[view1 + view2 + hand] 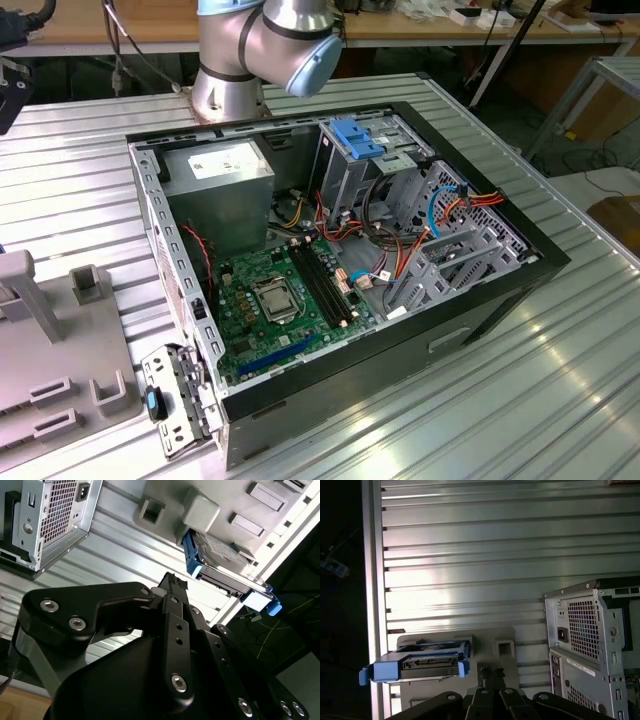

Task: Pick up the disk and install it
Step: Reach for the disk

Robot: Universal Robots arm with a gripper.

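Observation:
The disk (220, 555) is a flat drive with blue plastic rails, lying in a slot of a grey holder (225, 500) near the table's edge. The first wrist view shows the disk (427, 662) end-on, with its blue rail facing the camera, on the same holder (492, 637). My gripper (172, 582) hangs above the ribbed table a short way from the disk and does not touch it. In the first wrist view the gripper (492, 672) has its fingertips together with nothing between them.
An open computer case (340, 260) lies on the ribbed metal table (520, 400), with a grey power-supply box (220, 175), motherboard (275, 300) and blue-latched drive cage (355, 135) inside. Its rear panel (582, 640) stands near the gripper. Grey fixtures (50, 370) sit at the exterior view's left.

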